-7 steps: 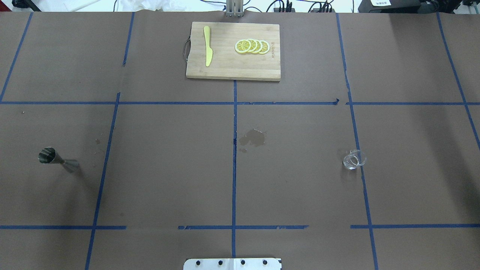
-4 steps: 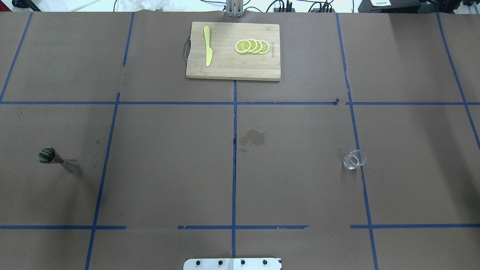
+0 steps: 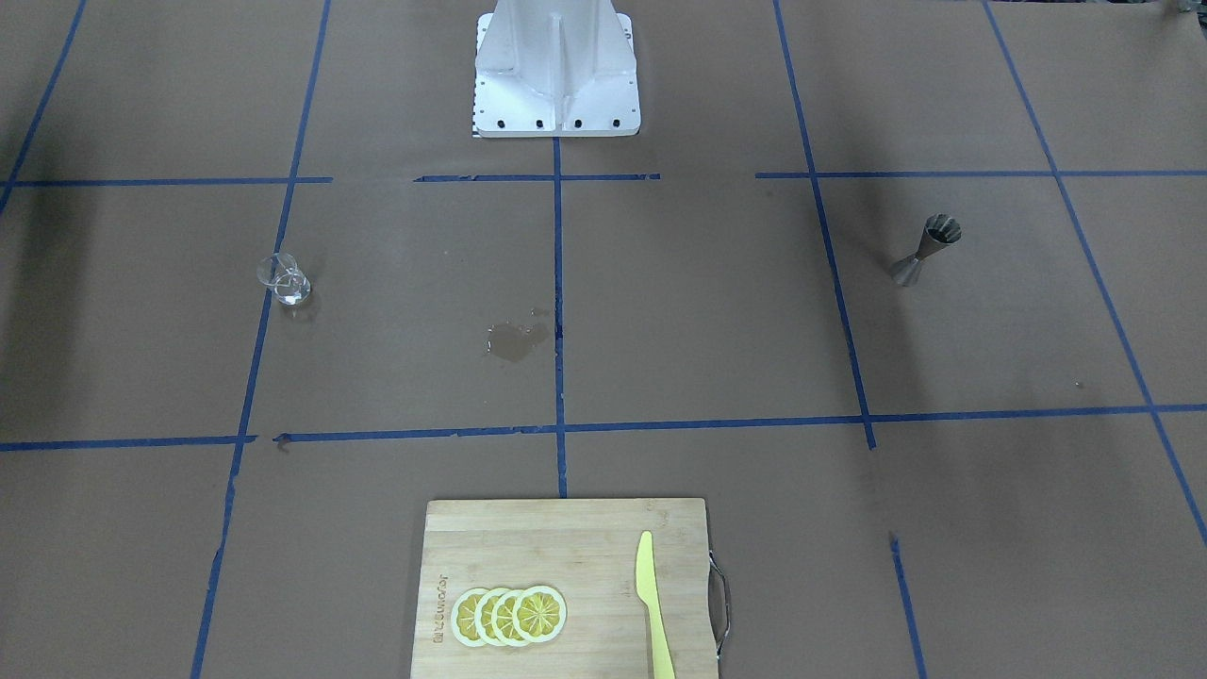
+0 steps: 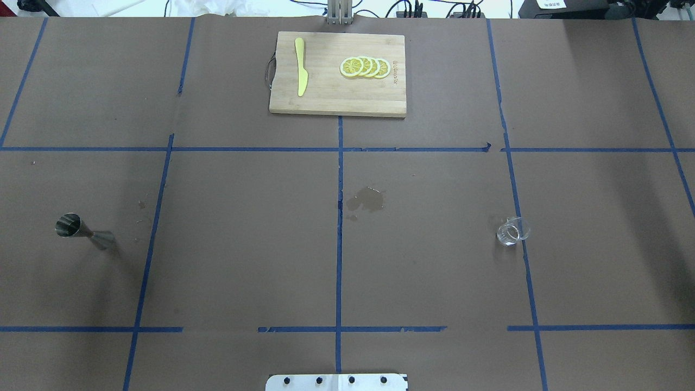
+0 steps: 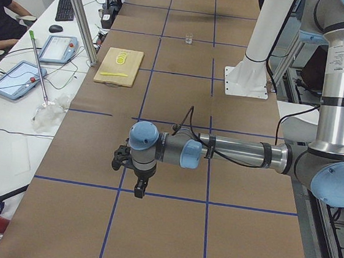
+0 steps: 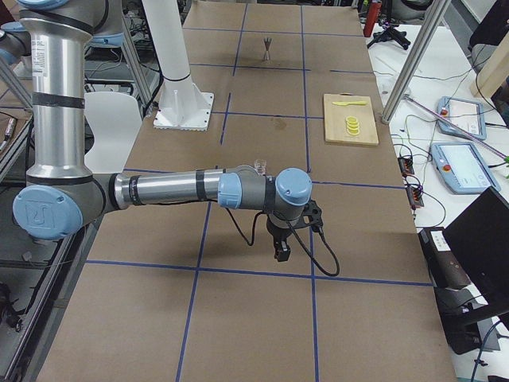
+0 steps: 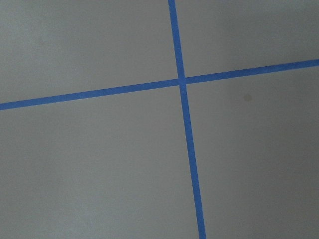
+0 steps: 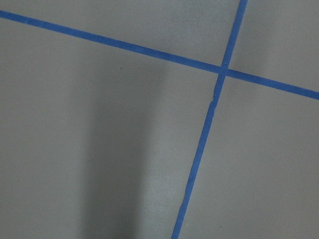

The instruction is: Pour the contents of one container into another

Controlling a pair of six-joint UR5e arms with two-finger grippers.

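Worktop (image 4: 244,244): covered in brown paper, divided into squares by blue tape lines (image 4: 339,244).

Glass cup (image 4: 512,231): stands upright on the robot's right side of the worktop, its base just beside a lengthwise tape line. Whether it holds liquid cannot be told. Nothing touches it.

Jigger (image 4: 84,231): stands upright on one cone, open end up, on the robot's left side of the worktop. It is well apart from the cup, with the centre line between them. Nothing touches it.

Left gripper (image 5: 138,190): seen only in the left side view. It points down over a tape crossing at the worktop's left end, well apart from both vessels. Whether the jaws are open or closed cannot be told, and nothing is seen in them.

Right gripper (image 6: 281,251): seen only in the right side view. It points down near the worktop's right end. The state of the jaws likewise cannot be told.

Wrist cameras: each shows only brown paper and crossing tape.

Other items: a damp patch (image 4: 366,200) lies just right of the centre line, between the vessels. A wooden cutting board (image 4: 337,92) sits at the far edge, carrying a yellow knife (image 4: 300,66) and overlapping lemon slices (image 4: 365,67). The white mounting column (image 3: 556,66) stands on the robot's edge
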